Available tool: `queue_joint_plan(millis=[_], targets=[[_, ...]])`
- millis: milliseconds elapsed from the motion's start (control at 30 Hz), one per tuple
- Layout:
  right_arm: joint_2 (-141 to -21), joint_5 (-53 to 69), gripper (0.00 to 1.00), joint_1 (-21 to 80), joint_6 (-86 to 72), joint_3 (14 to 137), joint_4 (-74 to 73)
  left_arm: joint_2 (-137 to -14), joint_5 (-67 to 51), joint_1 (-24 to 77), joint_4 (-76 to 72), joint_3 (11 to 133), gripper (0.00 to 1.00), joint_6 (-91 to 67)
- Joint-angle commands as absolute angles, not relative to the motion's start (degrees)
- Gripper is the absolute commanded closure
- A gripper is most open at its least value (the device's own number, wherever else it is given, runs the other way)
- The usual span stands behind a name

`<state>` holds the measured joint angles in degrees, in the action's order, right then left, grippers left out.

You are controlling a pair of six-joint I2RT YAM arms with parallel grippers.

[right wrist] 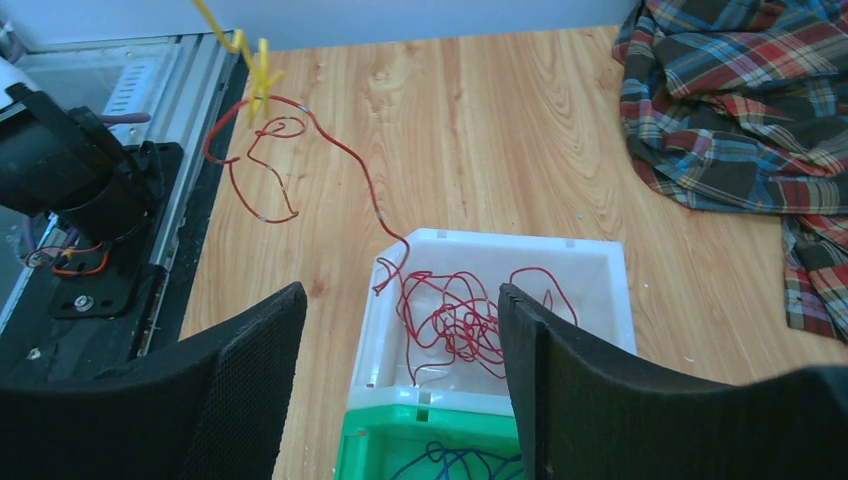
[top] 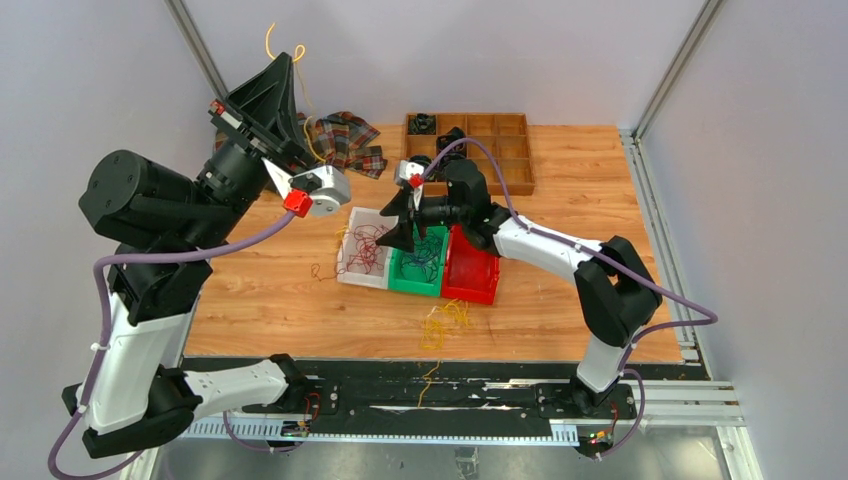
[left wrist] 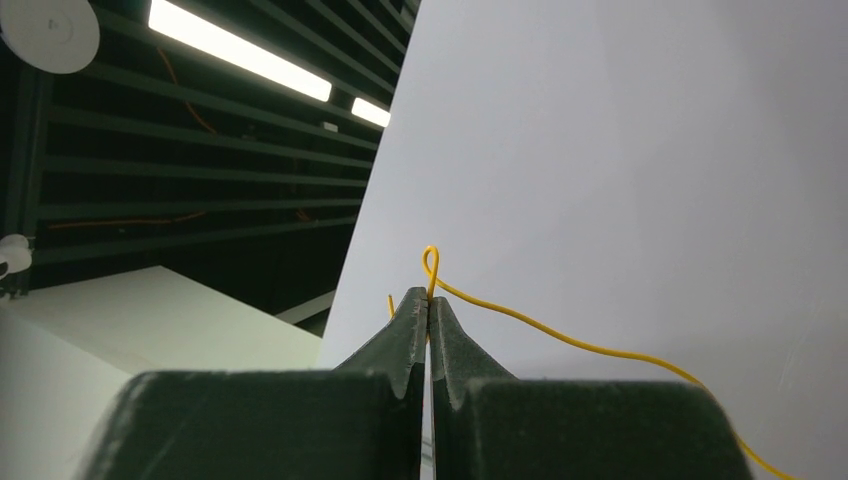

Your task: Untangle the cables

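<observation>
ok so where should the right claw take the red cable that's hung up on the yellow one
I'd take the single stretch of red cable between its snag on the yellow cable and the rim of the white bin, from above, with the open right claw set across it. There it is one strand; inside the bin it joins a tangle.

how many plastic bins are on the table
3, side by side mid-table: white bin left, holding red cables; green bin middle; red bin right. None appears hidden.
</observation>
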<state>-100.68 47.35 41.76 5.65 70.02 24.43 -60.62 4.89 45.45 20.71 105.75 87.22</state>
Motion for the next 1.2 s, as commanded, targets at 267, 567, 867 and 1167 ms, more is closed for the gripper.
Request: queue_joint_plan(millis=[267,567,867,1167], targets=[[-100.5,54.1,0.31,44.5,10.5,74.3,20.0,-59.5,4.4,45.3,19.5,105.5,0.99,88.1],[-103.8,53.0,0.79,45.9,10.1,78.1,18.3,-59.5,4.2,45.3,19.1,105.7,0.99,88.5],[-105.2,53.9,0.54,46.9,8.7,78.1,18.2,-59.2,4.2,45.3,18.9,105.8,0.99,88.7],[-105.8,52.4,0.85,47.3,8.7,78.9,18.1,-59.0,4.0,45.3,18.7,105.5,0.99,88.9]])
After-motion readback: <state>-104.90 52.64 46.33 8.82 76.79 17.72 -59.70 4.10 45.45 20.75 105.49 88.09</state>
